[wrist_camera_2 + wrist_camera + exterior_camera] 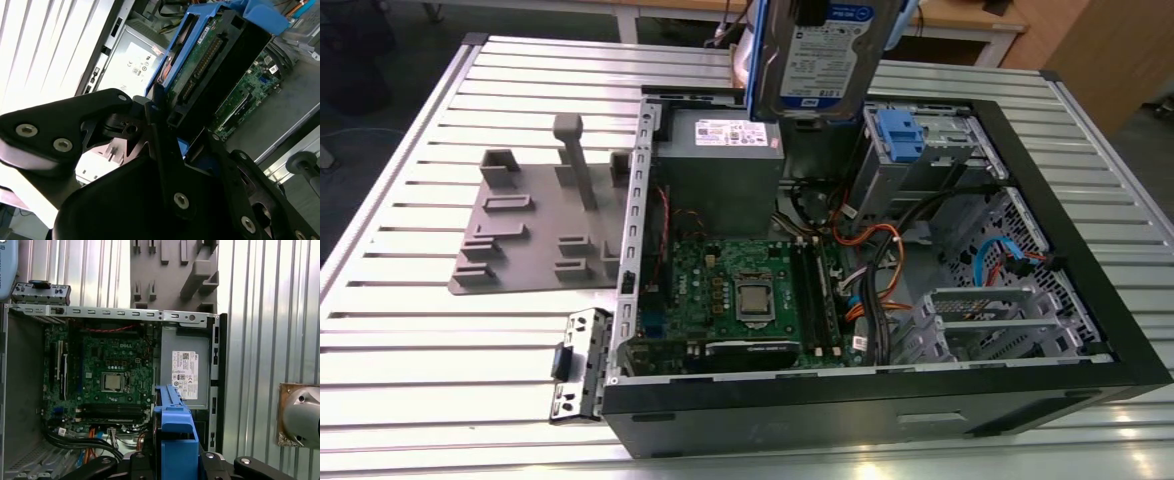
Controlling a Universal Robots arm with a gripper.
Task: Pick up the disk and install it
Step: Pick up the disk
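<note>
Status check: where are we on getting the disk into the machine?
Pick-up looks done: the claw is shut on the disk, holding it upright in the air above the open computer case, near the power supply. Not done: installing. The disk is not yet in the grey drive cage with the blue tab.

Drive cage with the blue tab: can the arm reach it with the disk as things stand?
Probably yes. The pincer holds the disk upright above the open case, to the exterior view's left of the cage. Nothing covers the cage, and the cables lie lower, beside it.
</note>
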